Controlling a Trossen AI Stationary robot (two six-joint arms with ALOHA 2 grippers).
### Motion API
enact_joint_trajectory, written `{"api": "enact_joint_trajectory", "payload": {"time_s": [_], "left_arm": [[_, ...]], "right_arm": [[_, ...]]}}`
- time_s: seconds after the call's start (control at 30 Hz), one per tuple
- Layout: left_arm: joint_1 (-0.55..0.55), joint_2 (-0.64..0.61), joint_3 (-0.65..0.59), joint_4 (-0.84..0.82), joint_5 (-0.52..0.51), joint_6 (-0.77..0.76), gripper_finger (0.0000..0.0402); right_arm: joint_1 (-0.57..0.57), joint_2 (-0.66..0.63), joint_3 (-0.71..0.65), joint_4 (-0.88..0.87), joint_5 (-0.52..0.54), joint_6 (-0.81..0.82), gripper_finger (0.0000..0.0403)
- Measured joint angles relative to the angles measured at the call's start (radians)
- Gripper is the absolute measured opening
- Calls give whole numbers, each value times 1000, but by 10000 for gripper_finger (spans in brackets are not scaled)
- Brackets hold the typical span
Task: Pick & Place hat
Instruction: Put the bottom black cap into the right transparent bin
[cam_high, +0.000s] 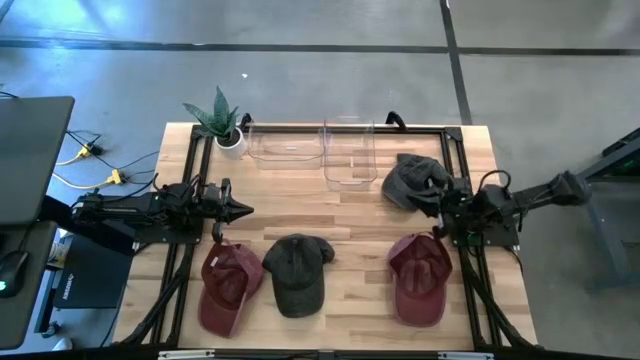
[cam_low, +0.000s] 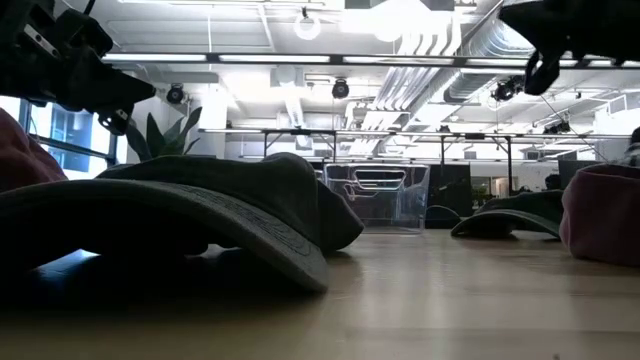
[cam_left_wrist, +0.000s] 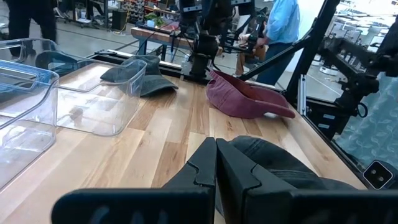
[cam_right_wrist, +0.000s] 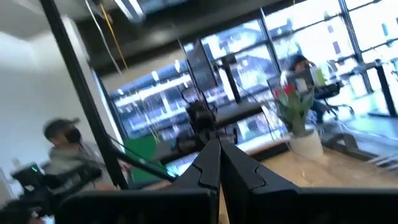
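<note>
Four caps lie on the wooden table, the grey ones crown-up and the red ones upside down: a red one (cam_high: 228, 285) near left, a dark grey one (cam_high: 298, 272) near centre, a red one (cam_high: 418, 278) near right, and a grey one (cam_high: 410, 180) far right. My left gripper (cam_high: 246, 210) is shut and hovers above the table's left side, just beyond the left red cap, pointing right. In the left wrist view the dark grey cap (cam_left_wrist: 280, 163) lies under its tips (cam_left_wrist: 216, 149). My right gripper (cam_high: 437, 208) is shut and raised beside the far grey cap. Its wrist view (cam_right_wrist: 219, 148) shows no cap.
Two clear plastic bins (cam_high: 285, 148) (cam_high: 350, 155) stand at the far edge, with a potted plant (cam_high: 225, 122) at the far left corner. A black frame rail (cam_high: 340, 127) runs along the far edge. Bare wood lies between the bins and the near row of caps. People show in the room beyond.
</note>
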Motion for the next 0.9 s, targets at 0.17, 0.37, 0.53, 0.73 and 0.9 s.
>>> {"api": "enact_joint_trajectory", "payload": {"time_s": [0.17, 0.37, 0.53, 0.73, 0.9], "left_arm": [[0, 0, 0, 4, -2, 0, 1], [0, 0, -1, 11, -1, -2, 1], [0, 0, -3, 28, 1, -11, 1], [0, 0, -3, 30, 2, -11, 1], [0, 0, -3, 32, 2, -11, 1]], "right_arm": [[77, 341, 154, 48, 83, -42, 0], [98, 726, 375, 42, 28, -38, 0], [92, 979, 532, 40, -106, -5, 1], [40, 1209, 713, -67, -199, 196, 51], [-21, 1358, 918, -383, -252, 270, 152]]}}
